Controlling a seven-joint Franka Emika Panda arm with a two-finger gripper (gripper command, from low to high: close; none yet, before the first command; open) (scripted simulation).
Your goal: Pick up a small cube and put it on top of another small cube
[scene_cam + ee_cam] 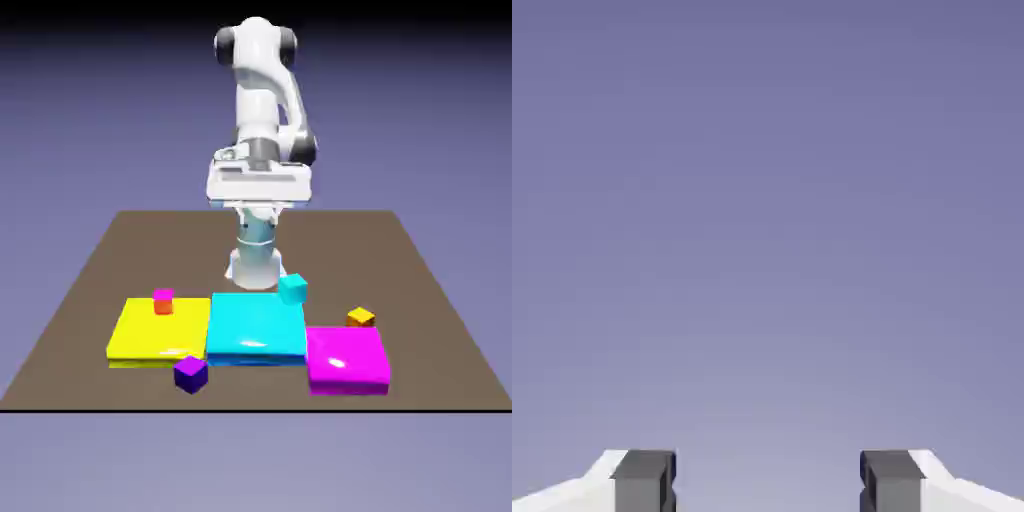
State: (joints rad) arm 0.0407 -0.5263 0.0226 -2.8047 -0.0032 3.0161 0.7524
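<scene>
Looking along the hand, I see my fingers [642, 480] apart on nothing; magenta cube [163, 296] tops the yellow slab [140, 335].

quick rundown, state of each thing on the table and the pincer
pincer: open, nothing between its tips, facing only the backdrop
magenta cube: on the yellow slab
cyan cube: at the far right corner of the cyan slab
orange cube: on the table behind the magenta slab
purple cube: on the table, in front of the yellow slab
</scene>
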